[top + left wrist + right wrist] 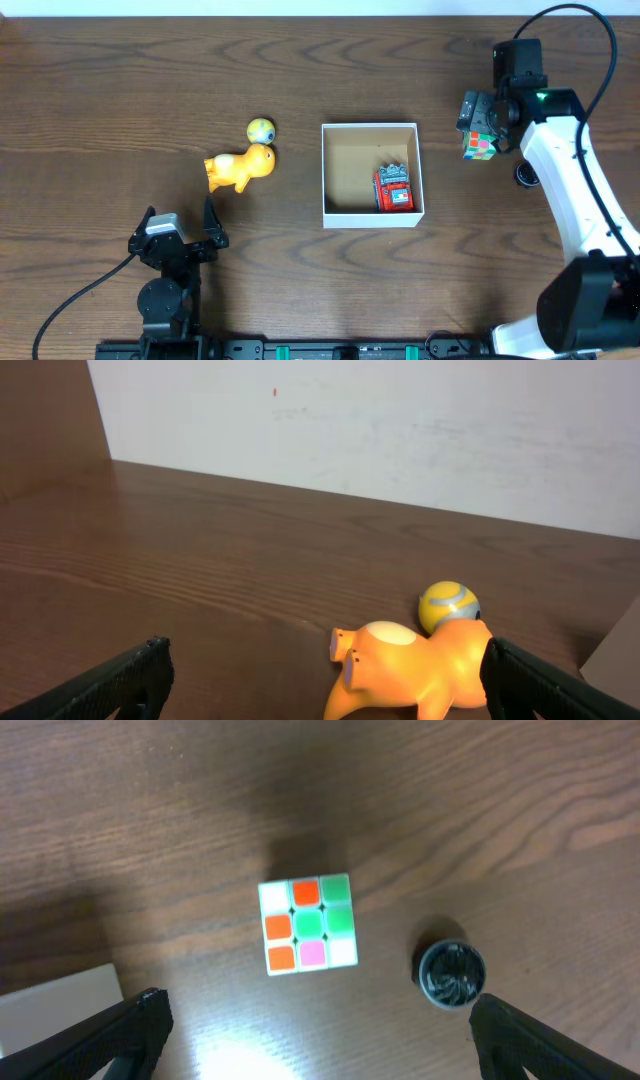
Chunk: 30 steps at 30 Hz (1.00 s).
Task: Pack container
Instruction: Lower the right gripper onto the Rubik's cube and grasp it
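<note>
One container (348,168) sits at table centre. It holds one red toy vehicle (393,189) by its right wall, and the rest of its floor is bare; only the overhead view shows this. To its left lie one orange toy animal (240,168) and one yellow ball (260,130), just beside each other. To its right lie one colour cube (479,146) and one black round part (525,176). The left gripper (181,222), near the front edge, is spread wide and empty. The right gripper (318,1012), over the cube, is spread wide and empty.

Overhead straight down over whole surface (100,100), left wrist low near near-left corner facing far edge, sharing orange toy (240,168), right wrist close, facing down by right edge, sharing cube (479,146)
</note>
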### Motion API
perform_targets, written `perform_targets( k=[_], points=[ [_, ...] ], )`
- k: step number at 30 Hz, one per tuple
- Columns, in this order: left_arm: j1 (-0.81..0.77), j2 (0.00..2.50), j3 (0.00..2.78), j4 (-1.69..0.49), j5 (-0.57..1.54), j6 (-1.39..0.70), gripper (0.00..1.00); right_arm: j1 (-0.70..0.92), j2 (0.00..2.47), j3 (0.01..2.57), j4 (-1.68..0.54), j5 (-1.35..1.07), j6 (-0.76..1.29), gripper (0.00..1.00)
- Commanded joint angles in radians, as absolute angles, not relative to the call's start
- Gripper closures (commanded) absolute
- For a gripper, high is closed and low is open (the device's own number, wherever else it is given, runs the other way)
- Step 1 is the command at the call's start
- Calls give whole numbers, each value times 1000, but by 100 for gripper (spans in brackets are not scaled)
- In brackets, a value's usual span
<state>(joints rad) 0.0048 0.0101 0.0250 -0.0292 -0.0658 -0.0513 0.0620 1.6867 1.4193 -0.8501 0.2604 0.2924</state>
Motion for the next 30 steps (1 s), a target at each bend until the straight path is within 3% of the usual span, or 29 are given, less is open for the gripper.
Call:
perform_targets(
  k=[1, 30],
  points=[
    [8, 5, 4, -67, -75, -45, 2, 37, 1717, 1446, -835, 261, 260, 2],
    [8, 5, 4, -66, -75, -45, 2, 11, 2001, 1445, -665, 220, 201, 1]
  ],
)
